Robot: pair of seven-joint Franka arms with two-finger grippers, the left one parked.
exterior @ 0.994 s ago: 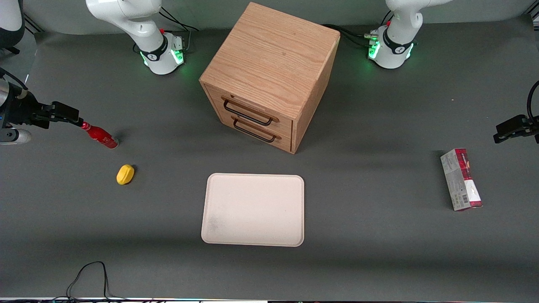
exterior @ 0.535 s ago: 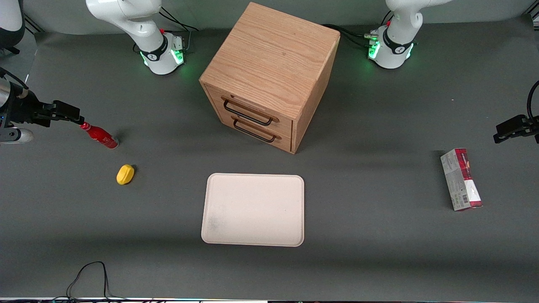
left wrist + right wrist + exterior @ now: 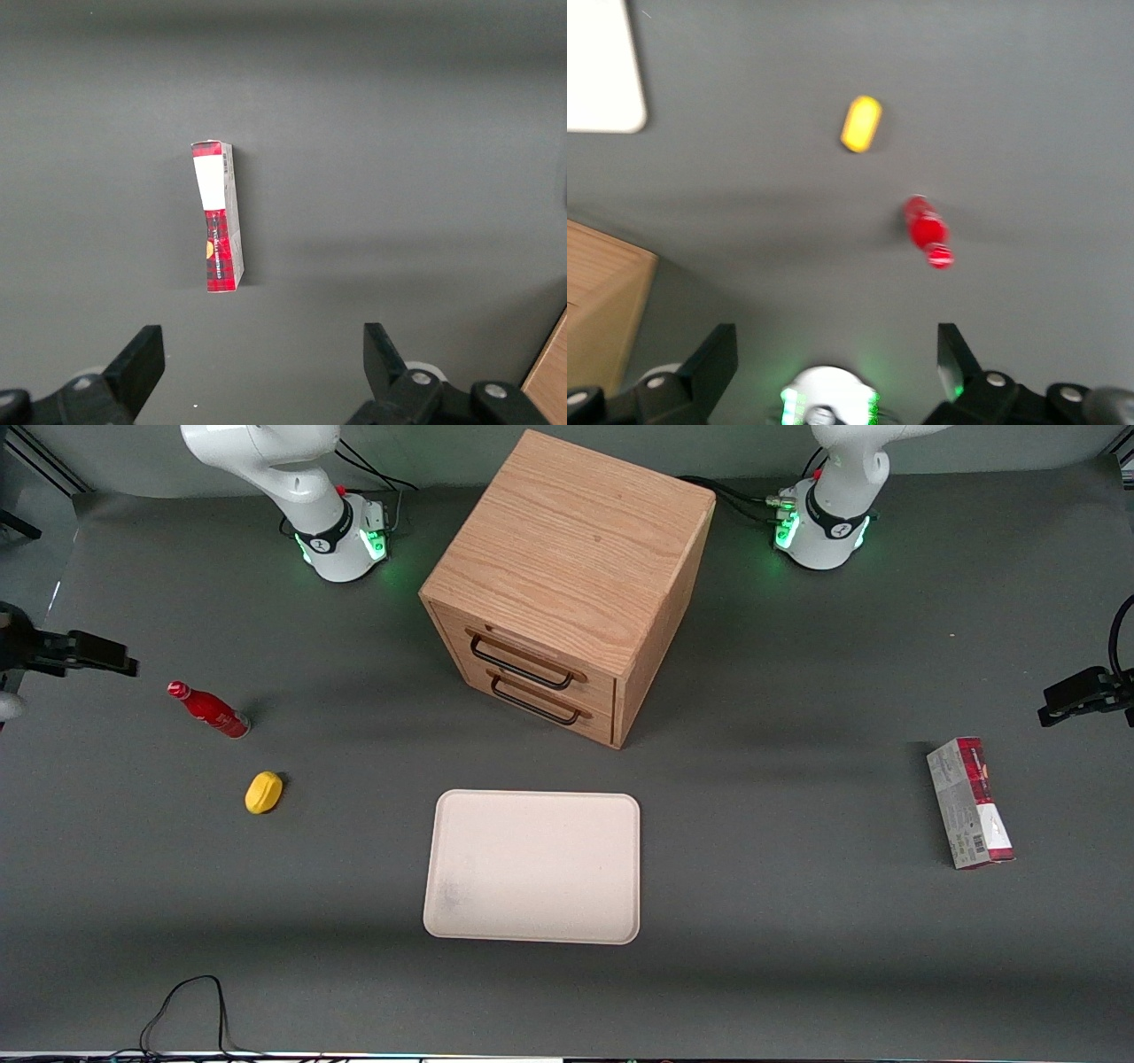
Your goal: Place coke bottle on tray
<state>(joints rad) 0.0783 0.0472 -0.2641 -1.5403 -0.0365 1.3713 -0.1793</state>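
Fingers: two dark tips showing in the right wrist view, standing wide apart and gripping nothing, their lower ends cut off by the picture edge.

Gripper: hanging at the working arm's end of the worktop, above the surface and apart from the bottle's cap; its body is running out of the front view, so only the dark finger end is showing.

Coke bottle: all red, lying free on the worktop near the gripper, touching nothing. In the right wrist view the coke bottle is appearing blurred and foreshortened, cap end toward the camera; label detail is not making out.

Yellow lump: lying on the worktop near the bottle, nearer to the front camera.

Tray: cream-white, lying flat mid-worktop, well apart from the bottle, carrying nothing; only one corner is showing in the right wrist view.

Oak cabinet: standing farther from the front camera than the tray, both drawers sitting flush.

Carton: red and grey, lying toward the parked arm's end.
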